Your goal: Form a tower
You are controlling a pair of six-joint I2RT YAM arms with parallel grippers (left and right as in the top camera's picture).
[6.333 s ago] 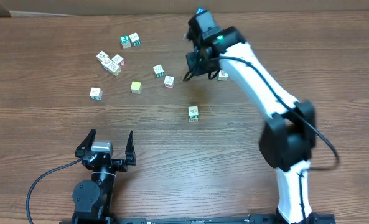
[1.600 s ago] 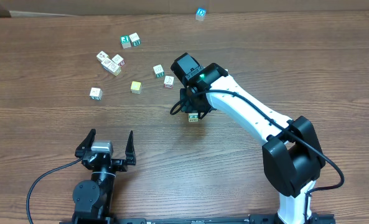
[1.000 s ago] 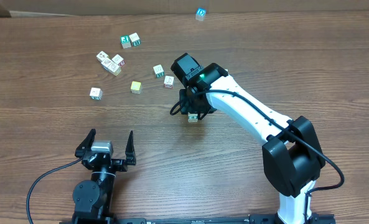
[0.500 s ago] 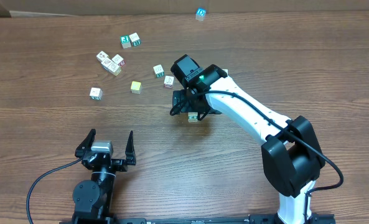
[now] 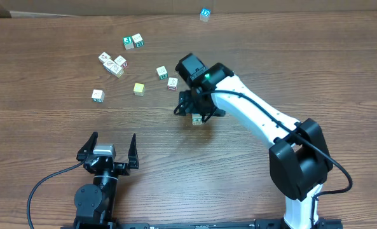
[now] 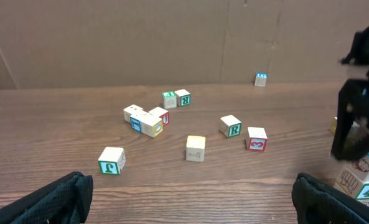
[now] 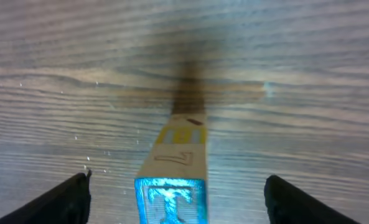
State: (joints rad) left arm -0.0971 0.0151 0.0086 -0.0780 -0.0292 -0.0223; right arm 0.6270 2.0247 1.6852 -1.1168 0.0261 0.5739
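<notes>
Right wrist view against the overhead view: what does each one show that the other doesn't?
Only the right wrist view shows the blue-lettered top face of the tower up close, with the right fingers spread clear on either side. Only the overhead view shows the loose cubes, the whole right arm and the left arm with the left fingers open. Both show the tower and the wooden table.
</notes>
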